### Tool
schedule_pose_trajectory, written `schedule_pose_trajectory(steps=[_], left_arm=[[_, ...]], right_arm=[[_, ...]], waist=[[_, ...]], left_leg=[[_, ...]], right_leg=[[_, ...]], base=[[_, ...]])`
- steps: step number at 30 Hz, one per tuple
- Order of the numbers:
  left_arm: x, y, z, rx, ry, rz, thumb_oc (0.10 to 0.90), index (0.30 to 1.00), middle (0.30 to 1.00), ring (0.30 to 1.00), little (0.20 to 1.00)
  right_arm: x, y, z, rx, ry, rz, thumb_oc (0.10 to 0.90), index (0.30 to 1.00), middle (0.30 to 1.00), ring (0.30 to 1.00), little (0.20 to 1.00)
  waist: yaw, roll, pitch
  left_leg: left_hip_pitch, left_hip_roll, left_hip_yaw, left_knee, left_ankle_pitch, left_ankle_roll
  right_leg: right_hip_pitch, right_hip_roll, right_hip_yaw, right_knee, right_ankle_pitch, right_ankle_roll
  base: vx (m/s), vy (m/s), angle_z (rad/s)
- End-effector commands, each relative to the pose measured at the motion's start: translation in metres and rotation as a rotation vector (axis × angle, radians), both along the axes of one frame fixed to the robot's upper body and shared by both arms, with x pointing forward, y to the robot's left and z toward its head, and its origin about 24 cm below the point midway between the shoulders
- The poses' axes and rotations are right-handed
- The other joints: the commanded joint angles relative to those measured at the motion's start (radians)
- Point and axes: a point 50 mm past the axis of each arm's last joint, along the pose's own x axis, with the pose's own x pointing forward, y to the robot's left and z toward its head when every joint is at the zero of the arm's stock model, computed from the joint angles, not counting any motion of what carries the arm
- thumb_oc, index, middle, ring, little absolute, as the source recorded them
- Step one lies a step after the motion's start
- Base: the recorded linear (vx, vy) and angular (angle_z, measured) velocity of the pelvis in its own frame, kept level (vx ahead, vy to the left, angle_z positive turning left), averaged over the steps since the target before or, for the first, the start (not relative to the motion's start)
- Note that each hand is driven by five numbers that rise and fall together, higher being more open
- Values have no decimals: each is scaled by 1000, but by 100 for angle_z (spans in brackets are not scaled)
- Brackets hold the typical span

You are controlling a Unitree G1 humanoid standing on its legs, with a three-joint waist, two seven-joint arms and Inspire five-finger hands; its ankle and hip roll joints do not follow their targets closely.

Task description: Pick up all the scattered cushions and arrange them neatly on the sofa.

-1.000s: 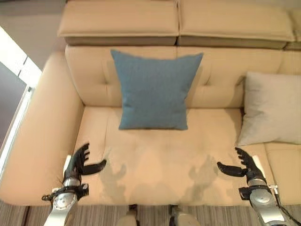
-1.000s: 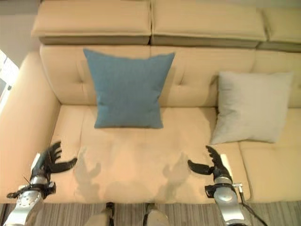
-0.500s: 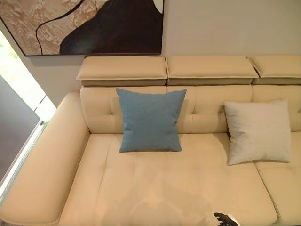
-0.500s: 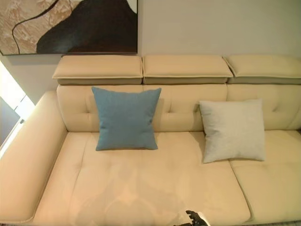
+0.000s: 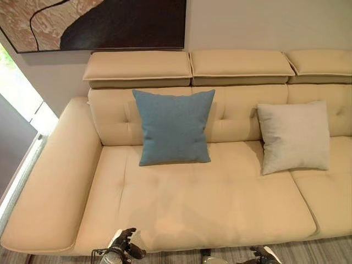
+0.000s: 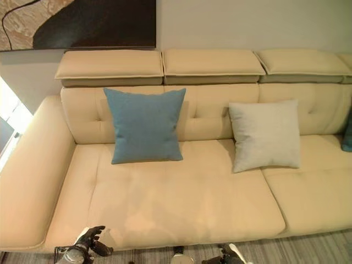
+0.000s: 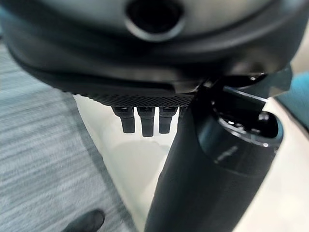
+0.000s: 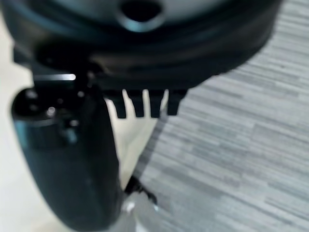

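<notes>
Two cushions stand on the sofa (image 5: 209, 203): a blue cushion (image 5: 174, 127) near the seat's left end and a grey cushion (image 5: 294, 137) toward its right, both upright against the backrest, square, no long axis. A teal edge (image 6: 347, 131) shows at the seat's far right; what it is cannot be told. Left hand (image 5: 125, 247) and right hand (image 6: 231, 255) hang near the seat's front edge, fingers relaxed, holding nothing. Both cushions lie ahead, well apart from either hand; the left is nearer the blue.
</notes>
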Motion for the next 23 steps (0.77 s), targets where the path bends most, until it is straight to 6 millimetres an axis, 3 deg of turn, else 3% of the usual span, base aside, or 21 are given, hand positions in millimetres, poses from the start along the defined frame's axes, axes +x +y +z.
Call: schedule_pose_trajectory(steps=[1,2,3,4,6,7,8,9,14,20,23], left_arm=[[4,16,5,41,-41,58,800,900,900,900,900],[4,16,5,41,-41,58,800,900,900,900,900],[5,19,6,60,-27,47,800,900,900,900,900],[5,20,6,61,-27,47,800,900,900,900,900],[-6,25,2,91,19,55,800,900,900,900,900],[-6,25,2,91,19,55,800,900,900,900,900],[-16,29,-1,98,53,85,800,900,900,900,900],[-20,31,-1,103,64,99,800,900,900,900,900],[-29,34,-3,91,76,161,800,900,900,900,900],[-29,31,-5,68,69,212,800,900,900,900,900],[-25,27,-5,56,64,197,800,900,900,900,900]], right_arm=[[45,-6,18,-76,-108,87,800,900,900,900,900],[45,-6,18,-76,-108,87,800,900,900,900,900],[45,-6,18,-84,-98,92,800,900,900,900,900],[46,-6,18,-84,-98,92,800,900,900,900,900],[38,-9,14,-89,-67,77,800,900,900,900,900],[38,-9,14,-89,-67,77,800,900,900,900,900],[29,-10,11,-87,-38,57,800,900,900,900,900],[24,-9,9,-80,-26,45,800,900,900,900,900],[21,-7,7,-73,-16,34,800,900,900,900,900],[33,-4,10,-73,-50,41,800,900,900,900,900],[25,-4,7,-76,-18,32,800,900,900,900,900]], waist=[[23,14,43],[23,14,42],[25,20,65],[24,18,63],[49,34,62],[48,33,61],[63,44,48],[71,43,36],[109,25,-11],[101,19,-40],[97,19,-42]], left_leg=[[57,-13,-27,3,-119,-14],[56,-14,-26,4,-119,-14],[20,-6,-29,14,-102,-7],[17,-8,-30,14,-100,-7],[-19,3,-16,23,-84,7],[-21,1,-16,23,-82,7],[-30,13,-19,15,-67,12],[-35,14,-21,11,-61,11],[-58,16,9,-16,-41,1],[-38,45,21,-103,12,-19],[-25,50,12,-109,17,-25]], right_leg=[[-105,97,15,53,-16,64],[-106,97,15,53,-15,64],[-114,108,84,90,-64,68],[-117,106,84,90,-63,68],[-73,89,83,190,-131,32],[-76,88,83,189,-130,33],[-42,86,93,274,-177,11],[-10,82,97,281,-195,11],[104,60,57,169,-209,24],[132,98,70,57,-213,22],[151,105,65,32,-208,15]], base=[[-204,46,7],[-372,50,8],[-267,30,7],[-412,47,3],[-234,28,-2],[-192,15,-23],[-135,-12,-15],[-134,-12,-9],[-74,-86,-4],[-50,-99,-15],[-18,-94,0]])
